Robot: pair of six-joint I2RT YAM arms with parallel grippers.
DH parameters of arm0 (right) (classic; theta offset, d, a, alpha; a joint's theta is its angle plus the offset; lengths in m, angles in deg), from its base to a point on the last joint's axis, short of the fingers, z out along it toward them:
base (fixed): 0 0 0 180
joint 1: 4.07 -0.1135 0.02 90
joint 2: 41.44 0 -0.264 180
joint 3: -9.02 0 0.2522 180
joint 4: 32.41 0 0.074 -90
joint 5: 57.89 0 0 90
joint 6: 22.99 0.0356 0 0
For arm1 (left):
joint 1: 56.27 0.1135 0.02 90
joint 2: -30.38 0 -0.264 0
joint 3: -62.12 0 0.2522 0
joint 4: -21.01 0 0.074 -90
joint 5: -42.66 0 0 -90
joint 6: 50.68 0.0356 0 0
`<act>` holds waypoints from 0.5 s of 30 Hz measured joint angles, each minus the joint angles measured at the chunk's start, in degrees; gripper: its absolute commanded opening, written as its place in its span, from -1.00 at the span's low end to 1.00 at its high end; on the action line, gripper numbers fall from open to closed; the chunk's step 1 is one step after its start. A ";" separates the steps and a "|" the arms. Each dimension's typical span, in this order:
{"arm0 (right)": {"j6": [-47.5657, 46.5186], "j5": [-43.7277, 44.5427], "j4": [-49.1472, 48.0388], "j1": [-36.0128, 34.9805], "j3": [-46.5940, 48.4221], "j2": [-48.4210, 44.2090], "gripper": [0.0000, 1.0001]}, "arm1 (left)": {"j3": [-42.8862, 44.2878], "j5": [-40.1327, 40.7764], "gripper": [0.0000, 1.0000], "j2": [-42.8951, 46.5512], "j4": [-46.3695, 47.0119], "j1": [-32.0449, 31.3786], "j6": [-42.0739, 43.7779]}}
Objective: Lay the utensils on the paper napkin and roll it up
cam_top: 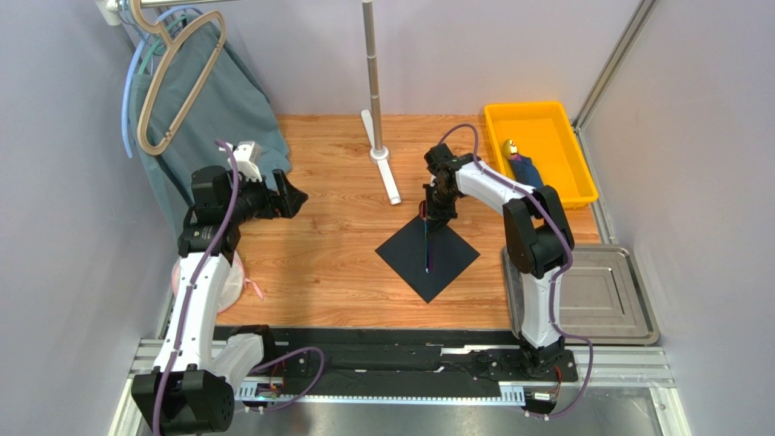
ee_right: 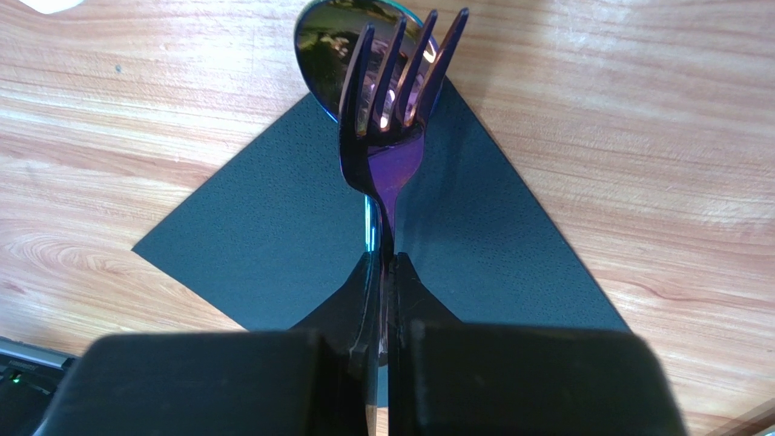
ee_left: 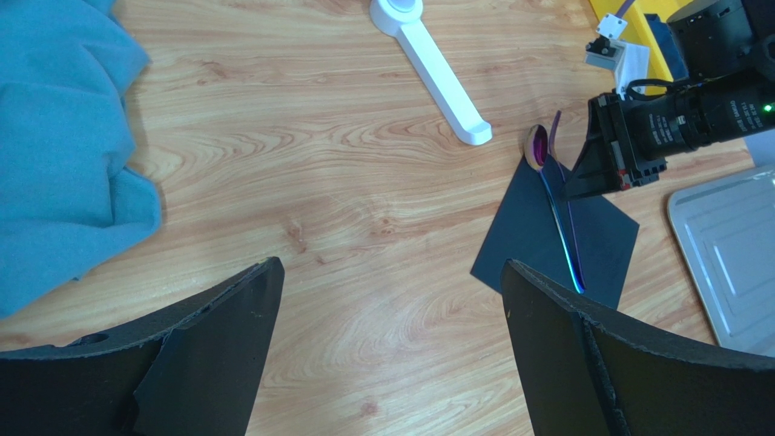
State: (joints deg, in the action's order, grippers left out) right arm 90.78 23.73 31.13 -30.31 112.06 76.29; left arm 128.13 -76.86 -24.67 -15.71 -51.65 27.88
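The black paper napkin lies as a diamond on the wooden table; it also shows in the left wrist view and the right wrist view. An iridescent spoon lies along its middle, its bowl past the far corner and its handle down the sheet. My right gripper is shut on the handle of an iridescent purple fork, held just above the spoon with its tines over the bowl. My left gripper is open and empty, well left of the napkin.
A yellow bin at the back right holds a dark blue bundle with a gold tip. A steel tray sits right of the napkin. A white stand rises behind the napkin. A teal cloth hangs at the back left.
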 measured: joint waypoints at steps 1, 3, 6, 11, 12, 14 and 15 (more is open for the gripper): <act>-0.07 0.02 0.17 0.00 0.00 0.00 -1.00 | 0.00 0.02 0.98 -0.04 0.00 0.00 0.00; -0.15 0.20 0.33 0.00 0.00 0.00 -1.00 | 0.00 0.00 0.98 -0.15 0.00 0.00 0.00; -0.26 0.33 0.46 0.00 0.00 0.00 -1.00 | 0.00 0.02 0.98 -0.31 0.00 0.00 0.02; -0.26 0.37 0.52 0.00 0.00 0.00 -0.92 | 0.00 0.02 0.98 -0.46 -0.02 0.00 0.02; -0.28 0.37 0.55 0.00 0.00 0.00 -0.91 | 0.00 0.02 0.98 -0.50 -0.02 0.00 0.02; -0.28 0.37 0.55 0.00 0.00 0.00 -0.86 | 0.00 0.02 0.98 -0.57 -0.02 0.00 0.02; -0.28 0.39 0.55 0.00 0.00 0.00 -0.85 | 0.00 0.02 0.98 -0.59 0.00 0.00 0.02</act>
State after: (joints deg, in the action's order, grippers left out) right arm 90.50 24.13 31.68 -30.31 112.06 76.29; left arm 128.13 -76.84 -25.26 -15.71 -51.65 27.90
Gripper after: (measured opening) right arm 0.056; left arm 0.990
